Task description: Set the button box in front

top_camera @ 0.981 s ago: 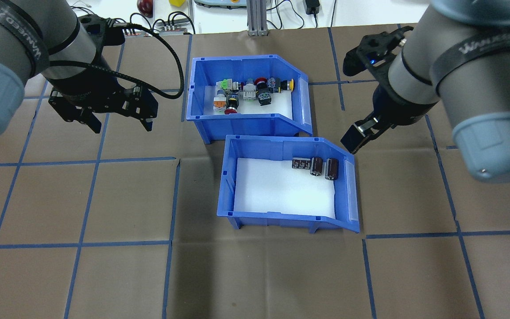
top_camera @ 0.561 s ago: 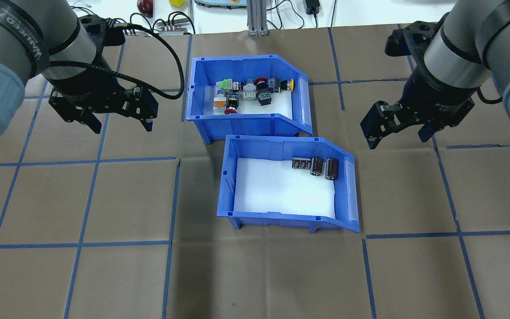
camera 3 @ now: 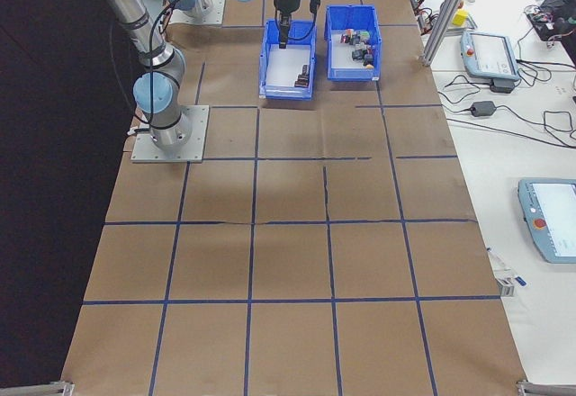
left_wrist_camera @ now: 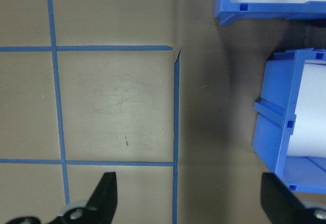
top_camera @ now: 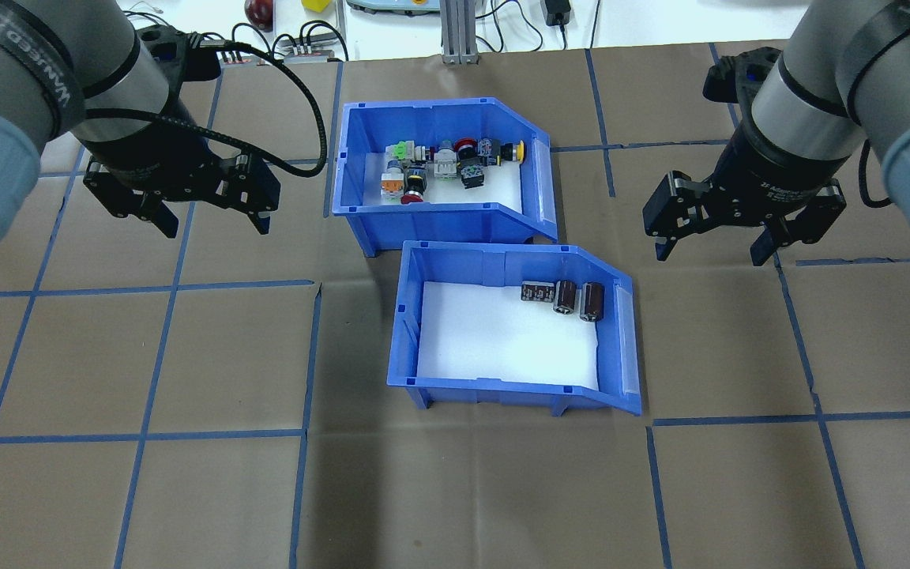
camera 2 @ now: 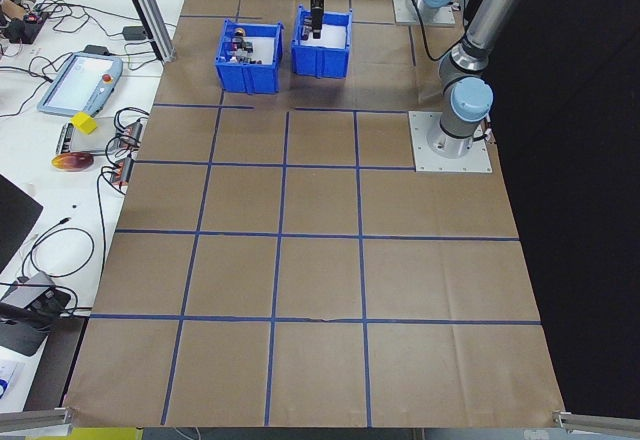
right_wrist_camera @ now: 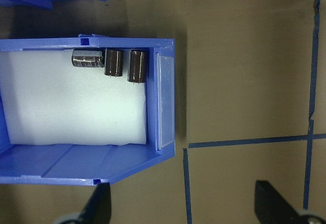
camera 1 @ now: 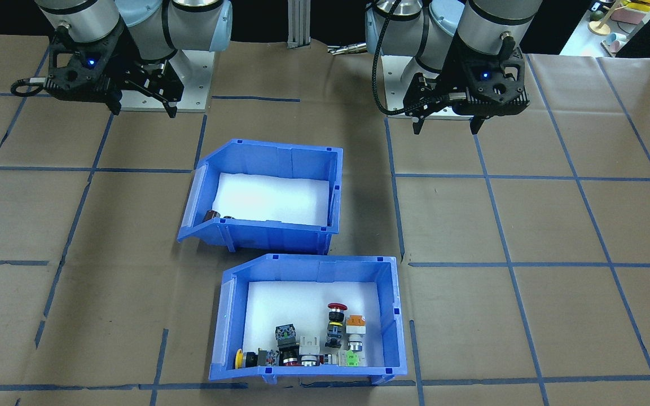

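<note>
- Since earlier, right claw has swung away from the capacitor bin, now spread wide, empty.
- Left claw unmoved, wide open, empty.
- Button box sits behind.

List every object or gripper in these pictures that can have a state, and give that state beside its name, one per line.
button box: on the table, upright, ungrasped, on the far side of the other bin.
capacitor bin: upright, ungrasped, three dark cylinders lying in one corner.
left gripper: open, empty, beside the button box.
right gripper: open, empty, above the table.

Blue button box, white liner
</note>
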Controlling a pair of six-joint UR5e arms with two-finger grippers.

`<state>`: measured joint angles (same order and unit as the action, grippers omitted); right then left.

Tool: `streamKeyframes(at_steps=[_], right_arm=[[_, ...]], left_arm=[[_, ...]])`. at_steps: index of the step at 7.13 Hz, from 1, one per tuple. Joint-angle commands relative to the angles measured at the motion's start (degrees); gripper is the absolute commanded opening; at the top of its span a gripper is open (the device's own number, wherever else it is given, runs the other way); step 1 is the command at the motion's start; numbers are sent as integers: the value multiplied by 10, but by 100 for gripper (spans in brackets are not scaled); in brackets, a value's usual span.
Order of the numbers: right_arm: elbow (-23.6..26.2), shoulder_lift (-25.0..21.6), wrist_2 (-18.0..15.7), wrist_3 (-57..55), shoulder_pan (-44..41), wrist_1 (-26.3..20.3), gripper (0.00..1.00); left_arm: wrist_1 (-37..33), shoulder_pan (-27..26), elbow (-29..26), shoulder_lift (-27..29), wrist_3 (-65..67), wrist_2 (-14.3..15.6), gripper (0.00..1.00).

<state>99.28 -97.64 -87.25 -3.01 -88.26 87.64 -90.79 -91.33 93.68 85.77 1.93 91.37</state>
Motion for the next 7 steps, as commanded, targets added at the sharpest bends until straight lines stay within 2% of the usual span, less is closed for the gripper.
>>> streamKeyframes(at_steps=[1,2,7], right_arm=[[-1,2,-8,3,0,11,100],[-1,2,-33,5,0,10,100],[0,2,-34,5,0,10,100]], left_arm=[[0,0,0,-1,0,-1,99],[0,0,0,-1,0,-1,99],[-1,0,-1,-1,0,-1,99]])
